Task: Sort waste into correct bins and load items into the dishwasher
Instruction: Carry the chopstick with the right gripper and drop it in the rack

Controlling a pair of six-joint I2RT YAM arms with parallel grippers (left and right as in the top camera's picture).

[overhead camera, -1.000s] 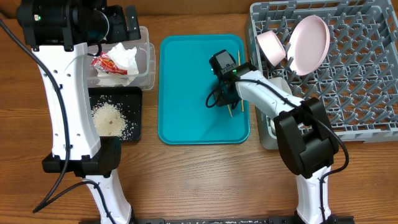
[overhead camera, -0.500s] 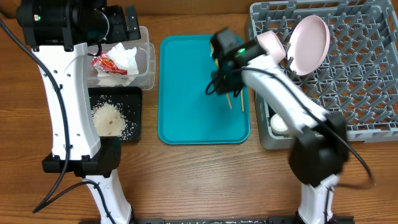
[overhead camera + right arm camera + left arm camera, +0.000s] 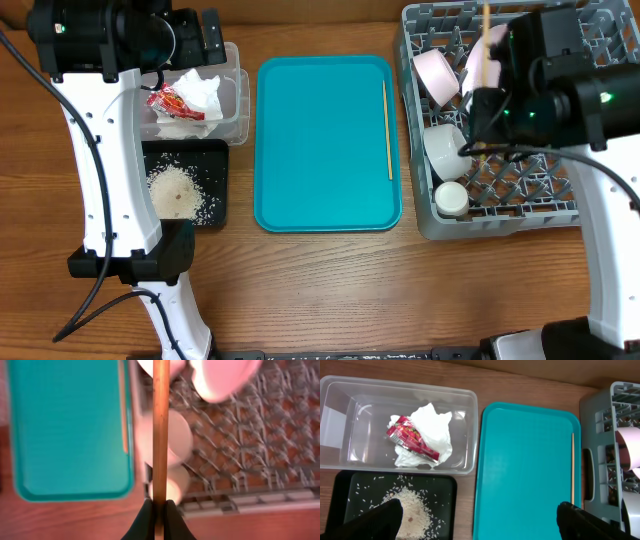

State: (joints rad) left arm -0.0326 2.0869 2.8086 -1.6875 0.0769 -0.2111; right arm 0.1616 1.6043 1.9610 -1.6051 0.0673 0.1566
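Note:
My right gripper (image 3: 159, 510) is shut on a thin wooden chopstick (image 3: 160, 430) and hangs over the left part of the grey dishwasher rack (image 3: 590, 130); from overhead that chopstick (image 3: 487, 40) juts out of the right gripper (image 3: 486, 98). A second chopstick (image 3: 388, 130) lies along the right edge of the teal tray (image 3: 320, 150). In the rack stand a pink plate (image 3: 474, 62), a bowl (image 3: 437, 75), a dish (image 3: 445, 148) and a small cup (image 3: 450, 198). My left gripper (image 3: 480, 525) is open, high over the bins and holding nothing.
The clear tub (image 3: 470, 420) holds the crumpled napkin (image 3: 432, 430) and the red wrapper (image 3: 410, 440). The black tray (image 3: 345, 490) in front of it carries a pile of rice scraps (image 3: 412, 510). Bare wooden table lies along the front edge.
My right gripper has lifted one chopstick off the teal tray and swung right, up over the rack. The other chopstick stays on the tray. The left arm has not moved.

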